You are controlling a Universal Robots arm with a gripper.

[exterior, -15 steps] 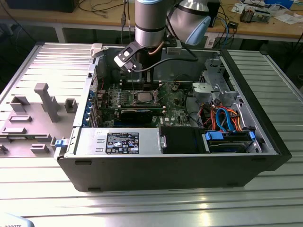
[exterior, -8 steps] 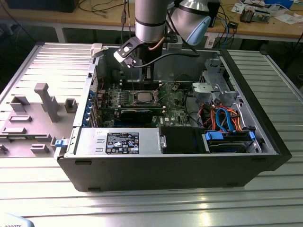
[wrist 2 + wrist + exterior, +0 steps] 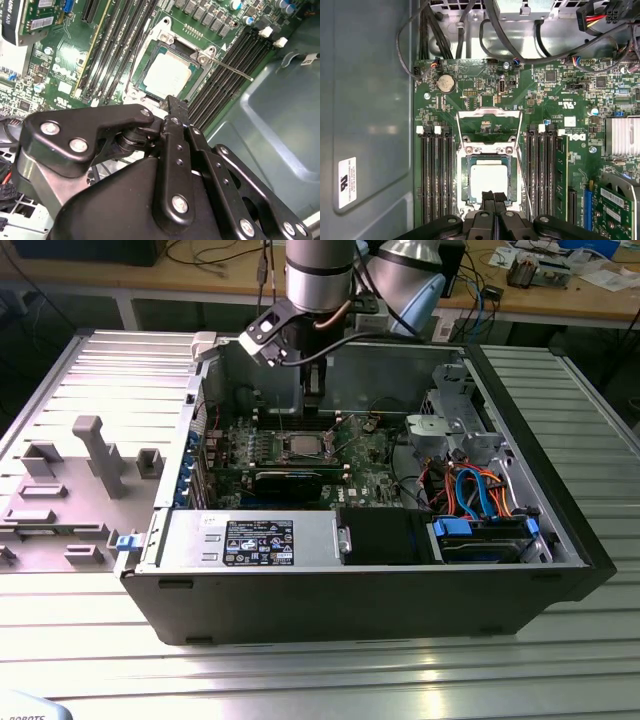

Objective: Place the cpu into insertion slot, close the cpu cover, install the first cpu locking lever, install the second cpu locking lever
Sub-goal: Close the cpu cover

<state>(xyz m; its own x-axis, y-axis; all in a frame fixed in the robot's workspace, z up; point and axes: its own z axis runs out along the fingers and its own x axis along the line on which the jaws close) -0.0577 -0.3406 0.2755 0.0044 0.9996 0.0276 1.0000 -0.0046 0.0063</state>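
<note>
The cpu lies flat in the insertion slot on the green board, its silver-grey top showing in both wrist views. The cpu cover stands swung open off the socket, so board shows through its window. A thin locking lever sticks out free beside the socket. My gripper hangs just over the socket's edge with its black fingertips together and nothing between them. In the exterior view the gripper reaches down into the open computer case above the cpu.
Black memory slots flank the socket on both sides. A long black expansion card lies in front of it, and a finned heatsink sits nearby. Cables and a drive cage fill the case at the exterior view's right; a grey fixture plate lies at its left.
</note>
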